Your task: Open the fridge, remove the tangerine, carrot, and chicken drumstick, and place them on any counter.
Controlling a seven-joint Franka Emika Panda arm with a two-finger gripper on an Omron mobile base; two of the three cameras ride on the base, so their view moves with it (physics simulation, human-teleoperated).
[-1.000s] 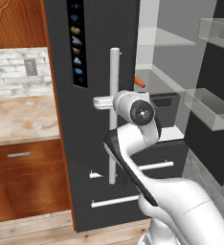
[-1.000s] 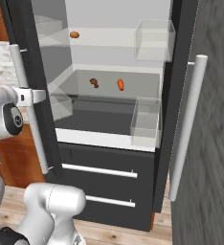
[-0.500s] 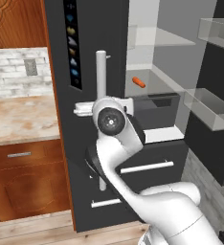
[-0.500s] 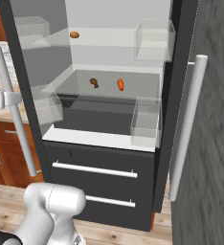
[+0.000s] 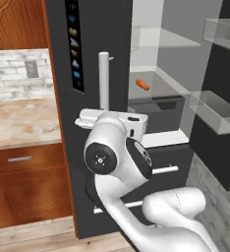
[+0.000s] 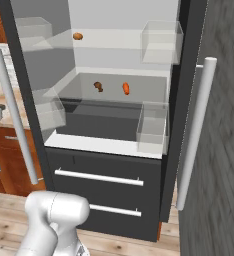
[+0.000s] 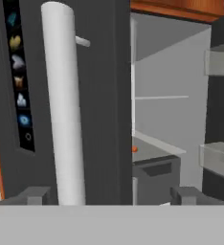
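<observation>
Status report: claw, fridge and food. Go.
Claw open, at the door handle. Fridge open. Carrot, drumstick on middle shelf, tangerine above. Nothing blocking them.

Even, flat rendered light is filling all three views; shadows are staying faint, nothing is glaring, and the hand view is looking softly blurred.

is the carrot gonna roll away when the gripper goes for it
Probably somewhat. The carrot is a small tapered stick lying loose on a smooth fridge shelf, so a nudge would likely roll it in an arc. It looks stiff and light, so it should lift easily.
</observation>
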